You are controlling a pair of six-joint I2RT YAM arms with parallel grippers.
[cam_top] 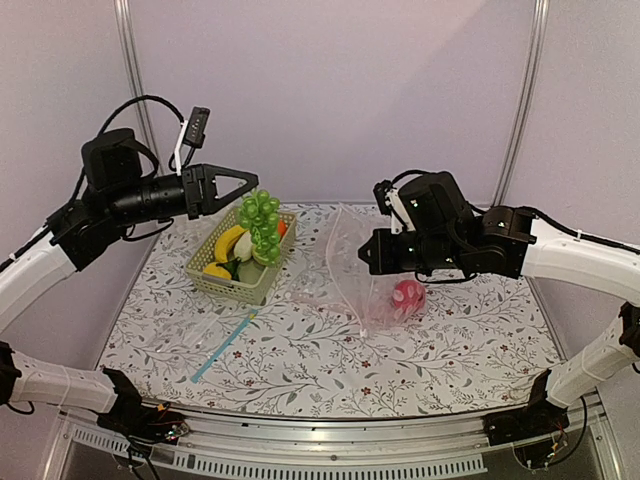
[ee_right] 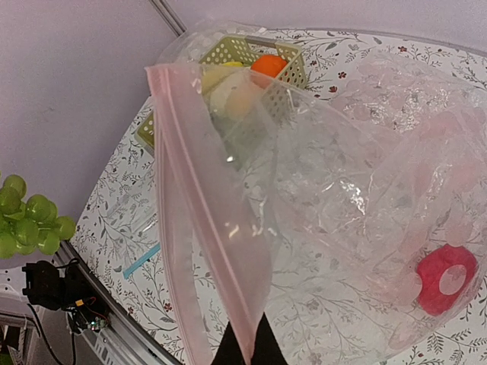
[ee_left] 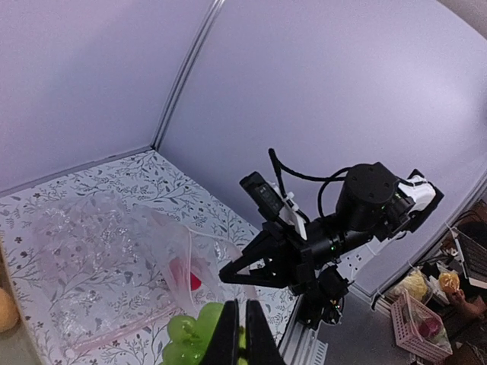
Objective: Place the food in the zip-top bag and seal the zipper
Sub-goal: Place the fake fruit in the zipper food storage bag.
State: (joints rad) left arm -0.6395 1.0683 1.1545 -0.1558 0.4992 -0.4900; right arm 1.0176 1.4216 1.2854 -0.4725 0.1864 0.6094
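Left gripper (ee_left: 244, 325) pinching green grapes (ee_left: 189, 340) near table's (cam_top: 450, 350) far-left; release only over zip-top bag (ee_right: 342, 175) mouth, right gripper (ee_right: 247, 344) pinching zipper (ee_right: 205, 220).

Left gripper (ee_left: 243, 323) raised, jaws closed; right gripper (ee_right: 245, 346) raised, jaws closed

lab test booth, plain panels (cam_top: 330, 100), patterned table (cam_top: 450, 350)

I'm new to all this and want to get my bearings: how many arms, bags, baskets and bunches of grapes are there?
Arms: 2, left arm and right arm
Bags: 2, pink-strip bag and blue-strip bag
Basket: 1
Bunches of grapes: 1
Total: 6
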